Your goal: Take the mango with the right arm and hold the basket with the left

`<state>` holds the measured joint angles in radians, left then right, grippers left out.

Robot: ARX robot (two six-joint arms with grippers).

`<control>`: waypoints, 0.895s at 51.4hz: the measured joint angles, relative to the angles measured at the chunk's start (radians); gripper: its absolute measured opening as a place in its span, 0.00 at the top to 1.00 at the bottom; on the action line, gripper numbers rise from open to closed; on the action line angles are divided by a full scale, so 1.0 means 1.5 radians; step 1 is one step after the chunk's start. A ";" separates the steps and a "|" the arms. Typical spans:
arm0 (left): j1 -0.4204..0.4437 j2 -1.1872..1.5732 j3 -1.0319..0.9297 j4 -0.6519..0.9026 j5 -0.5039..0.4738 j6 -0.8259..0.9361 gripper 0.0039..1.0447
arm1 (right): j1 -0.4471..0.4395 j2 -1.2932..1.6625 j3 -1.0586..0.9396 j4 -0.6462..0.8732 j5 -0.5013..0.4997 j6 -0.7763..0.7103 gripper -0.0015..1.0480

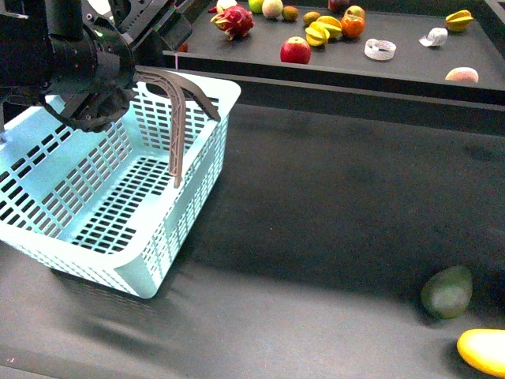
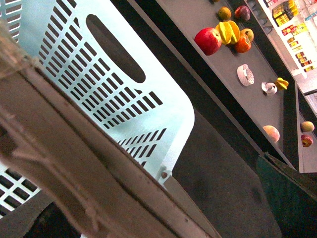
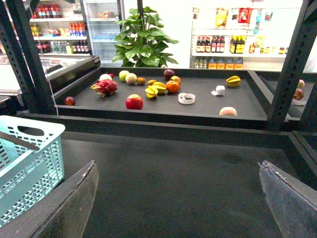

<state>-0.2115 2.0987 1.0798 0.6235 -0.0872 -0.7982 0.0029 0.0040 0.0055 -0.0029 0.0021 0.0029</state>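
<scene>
the mango [image 1: 483, 351] lies on the dark matt worktop [image 1: 331, 205] at the near right corner of the front view, cut off by the picture's edge. it is smooth, bright yellow and rounded. nothing grips it. near it, a little further back, sits a dull dark green oval fruit [image 1: 447, 291].

the right pincer [image 3: 178, 208] is spread wide, its two grey, rough-edged fingers [image 3: 69, 208] far apart over bare worktop with nothing between them.

the basket [image 1: 118, 197] stands well apart from the mango, on the left of the worktop. it is light blue plastic with slotted walls and base and an oval grip hole in one end wall. its two grey-brown handles [image 1: 180, 118] are raised and meet at the left pincer [image 1: 130, 79], which hangs over the far rim. in the left wrist view a handle bar [image 2: 89, 163] crosses close to the lens and one dark finger [image 2: 292, 198] shows off to the side. the other finger is hidden, so i cannot tell whether this pincer is clamped.

behind, on a raised dark shelf [image 1: 410, 67], lie a red apple [image 1: 296, 50], a pink dragon fruit [image 1: 234, 20], yellow star fruits [image 1: 323, 30], an orange fruit [image 1: 353, 26] and a white ring [image 1: 380, 50]. further back a leafy plant [image 3: 141, 42] stands before shop shelves of bottles [image 3: 220, 45], their labels too small to read.
</scene>
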 joint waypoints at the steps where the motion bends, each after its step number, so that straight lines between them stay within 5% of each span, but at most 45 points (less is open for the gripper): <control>1: 0.000 0.003 0.005 -0.002 0.000 0.000 0.05 | 0.000 0.000 0.000 0.000 0.000 0.000 0.08; 5: 0.001 0.011 0.016 -0.011 -0.004 0.001 0.06 | 0.000 0.000 0.000 0.000 0.000 0.000 0.08; 35: -0.032 0.005 0.030 -0.084 0.021 0.030 0.90 | 0.000 0.000 0.000 0.000 0.000 0.000 0.08; 46: -0.055 -0.099 -0.073 -0.063 0.079 0.098 0.91 | 0.000 0.000 0.000 0.000 0.000 0.000 0.08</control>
<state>-0.2935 1.9499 0.9703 0.5285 0.0319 -0.6514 0.0029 0.0040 0.0055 -0.0029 0.0017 0.0029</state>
